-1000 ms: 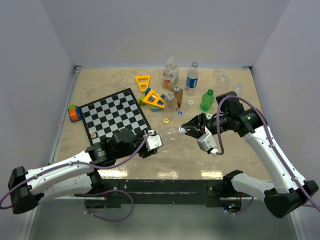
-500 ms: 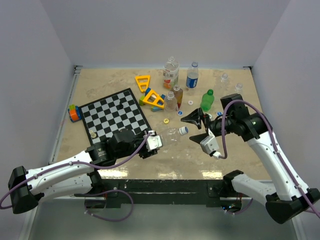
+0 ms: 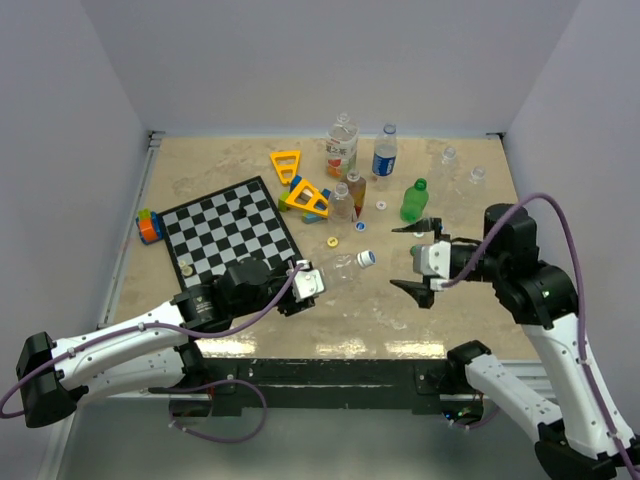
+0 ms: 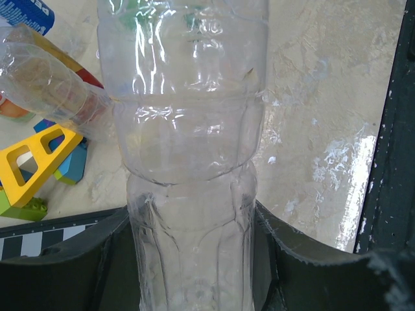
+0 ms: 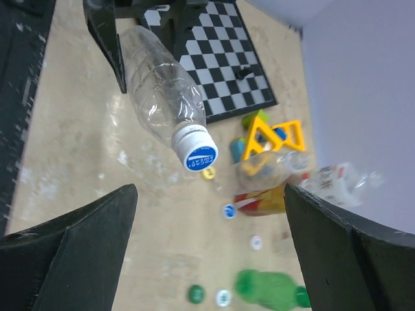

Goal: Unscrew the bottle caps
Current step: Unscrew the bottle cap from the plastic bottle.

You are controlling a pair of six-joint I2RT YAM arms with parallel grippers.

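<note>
Left claw (image 3: 318, 278): partly closed round clear bottle (image 3: 342, 267), gripping its lower body. Bottle lies sideways, neck toward right arm.
Cap (image 3: 366, 258): white and blue, on bottle neck, between arms.
Right claw (image 3: 412, 258): spread wide, empty, facing cap, just clear of it.
Chessboard (image 3: 230, 232): left of centre on worktop (image 3: 450, 320).
Loose caps (image 3: 361, 226): mid-worktop.
Beyond: yellow frames (image 3: 300, 190), green bottle (image 3: 413, 201), labelled bottles (image 3: 385, 153) near far edge.
</note>
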